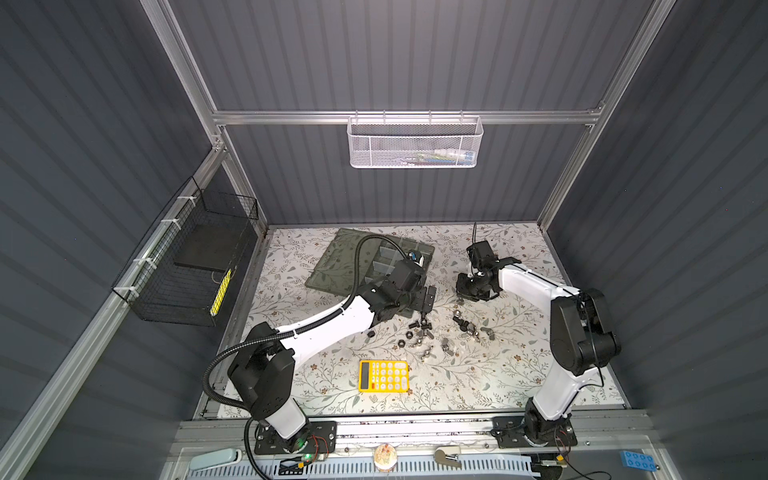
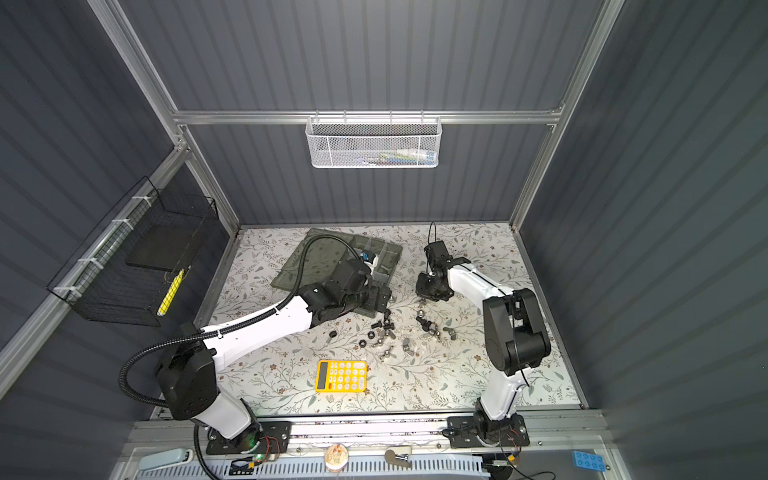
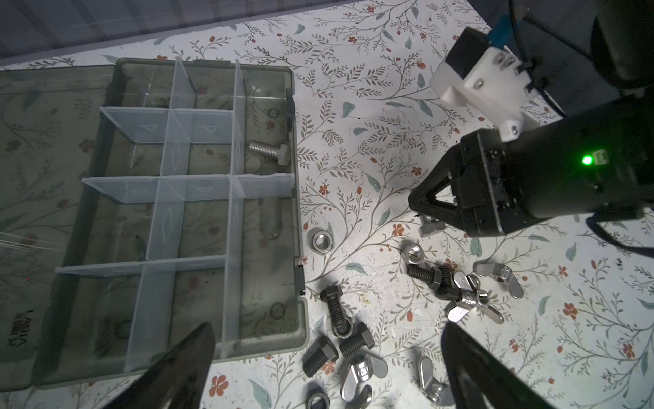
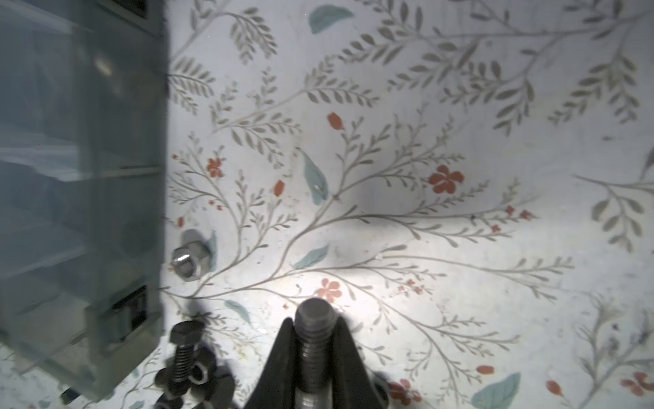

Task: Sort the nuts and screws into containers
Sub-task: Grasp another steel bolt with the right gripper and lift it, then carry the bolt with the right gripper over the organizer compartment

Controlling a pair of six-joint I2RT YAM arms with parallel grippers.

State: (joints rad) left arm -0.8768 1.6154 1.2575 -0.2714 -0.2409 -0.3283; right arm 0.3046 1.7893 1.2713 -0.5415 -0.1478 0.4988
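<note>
My right gripper (image 4: 314,327) is shut on a silver screw (image 4: 314,350), its threaded end sticking out past the fingertips, just above the floral mat. In the left wrist view that gripper (image 3: 421,209) hangs beside the organiser box (image 3: 297,212), whose containers lie open; one holds a silver screw (image 3: 269,151). My left gripper (image 3: 325,368) is open over loose black screws (image 3: 336,308), wing nuts (image 3: 361,371) and a silver hex nut (image 3: 322,241). In both top views the left gripper (image 1: 428,297) (image 2: 384,297) and right gripper (image 1: 473,293) (image 2: 432,293) flank the pile (image 1: 424,328).
A yellow calculator (image 1: 383,376) lies on the mat in front of the pile. A white mesh basket (image 1: 413,143) hangs on the back wall and a black wire basket (image 1: 195,266) on the left wall. The box's lid (image 1: 345,257) lies flat, open to the left.
</note>
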